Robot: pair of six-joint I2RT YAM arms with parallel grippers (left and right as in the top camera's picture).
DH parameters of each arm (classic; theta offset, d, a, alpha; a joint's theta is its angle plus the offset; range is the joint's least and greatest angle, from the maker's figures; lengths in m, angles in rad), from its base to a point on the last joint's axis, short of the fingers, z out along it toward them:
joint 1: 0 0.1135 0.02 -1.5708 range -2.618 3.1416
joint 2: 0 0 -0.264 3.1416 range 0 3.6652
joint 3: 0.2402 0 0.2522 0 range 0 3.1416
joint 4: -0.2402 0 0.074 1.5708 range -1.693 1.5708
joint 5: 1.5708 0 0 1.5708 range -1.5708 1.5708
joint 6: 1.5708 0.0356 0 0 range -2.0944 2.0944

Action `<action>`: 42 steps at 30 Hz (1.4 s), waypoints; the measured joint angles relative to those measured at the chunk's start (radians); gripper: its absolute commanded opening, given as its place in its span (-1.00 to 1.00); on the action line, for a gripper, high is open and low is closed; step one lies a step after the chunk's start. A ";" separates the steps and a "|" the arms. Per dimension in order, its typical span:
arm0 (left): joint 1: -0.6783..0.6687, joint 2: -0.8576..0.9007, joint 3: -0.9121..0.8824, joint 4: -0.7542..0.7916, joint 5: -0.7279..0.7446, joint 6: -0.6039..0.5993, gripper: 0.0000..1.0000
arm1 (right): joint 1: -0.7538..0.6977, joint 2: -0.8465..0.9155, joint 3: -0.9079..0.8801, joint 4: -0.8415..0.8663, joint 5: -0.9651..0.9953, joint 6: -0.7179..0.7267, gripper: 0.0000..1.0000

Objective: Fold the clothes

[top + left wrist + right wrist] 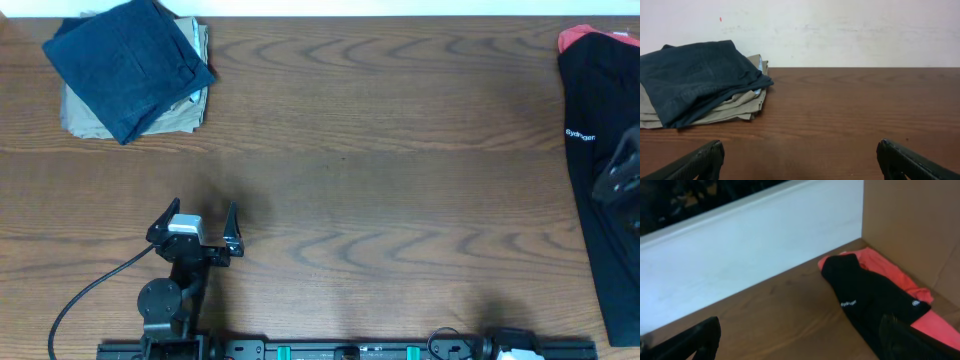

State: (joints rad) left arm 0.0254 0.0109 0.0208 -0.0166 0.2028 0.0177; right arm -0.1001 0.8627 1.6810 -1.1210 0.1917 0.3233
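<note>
The dark navy-blue shorts (125,60) lie folded at the table's far left corner, on top of a khaki garment. In the left wrist view the navy shorts (695,75) are ahead and to the left. My left gripper (201,212) is open and empty over bare table near the front left, well short of the shorts; its fingertips (800,152) are spread wide. My right gripper (617,172) is at the far right edge over a black garment; its fingers (799,330) are open and hold nothing.
Folded khaki-beige shorts (85,115) sit under the navy ones and show in the left wrist view (735,107). A black garment with white lettering (600,130) lies along the right edge over a red-orange cloth (890,275). A white wall borders the far side.
</note>
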 measured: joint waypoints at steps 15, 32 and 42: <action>0.000 0.000 0.002 -0.003 0.000 0.000 0.96 | 0.182 -0.600 -0.842 0.496 -0.086 -0.002 0.98; 0.000 0.000 0.002 -0.003 0.000 0.000 0.96 | 0.287 -0.850 -1.365 0.849 -0.092 0.066 0.98; 0.000 0.000 0.002 -0.003 0.000 0.000 0.96 | 0.328 -0.851 -1.495 1.007 -0.098 0.067 0.98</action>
State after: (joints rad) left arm 0.0254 0.0109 0.0231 -0.0196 0.2028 0.0177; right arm 0.2276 0.0120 0.1856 -0.1135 0.0937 0.3904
